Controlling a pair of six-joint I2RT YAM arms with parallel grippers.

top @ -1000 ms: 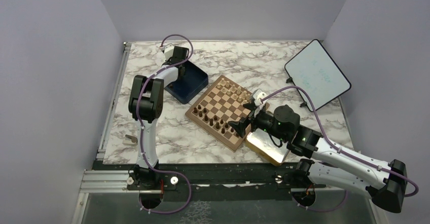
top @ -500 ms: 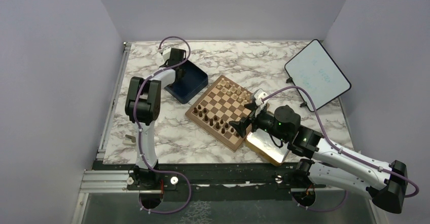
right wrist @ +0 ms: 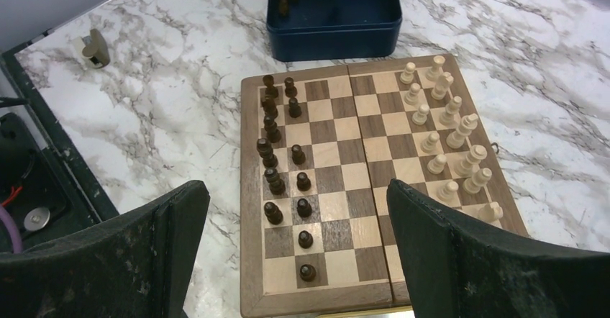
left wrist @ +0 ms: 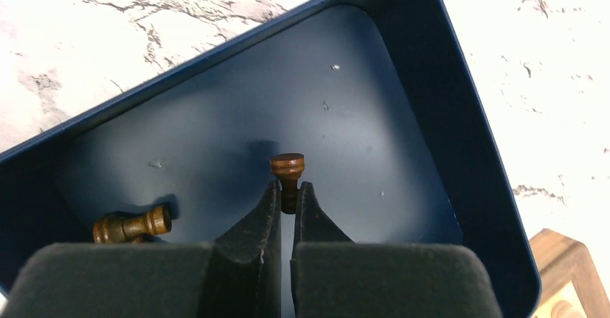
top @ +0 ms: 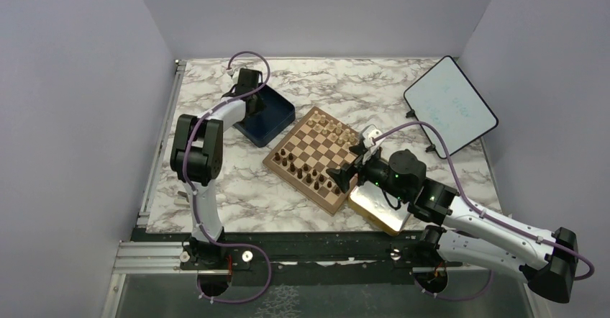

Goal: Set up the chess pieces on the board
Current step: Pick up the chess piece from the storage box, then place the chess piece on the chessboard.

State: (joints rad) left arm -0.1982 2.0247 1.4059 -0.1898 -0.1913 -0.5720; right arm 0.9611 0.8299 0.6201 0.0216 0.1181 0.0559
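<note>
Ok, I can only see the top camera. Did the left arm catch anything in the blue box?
Observer: Yes, the left jaws are shut on a dark chess piece, pinching its stem.
Operator: Any more in there?
Observer: Two more dark pieces lie in the blue box's corner.
Operator: Where will they go?
Observer: Likely the dark rows on the board; the two back squares nearest the right arm look bare.
</note>
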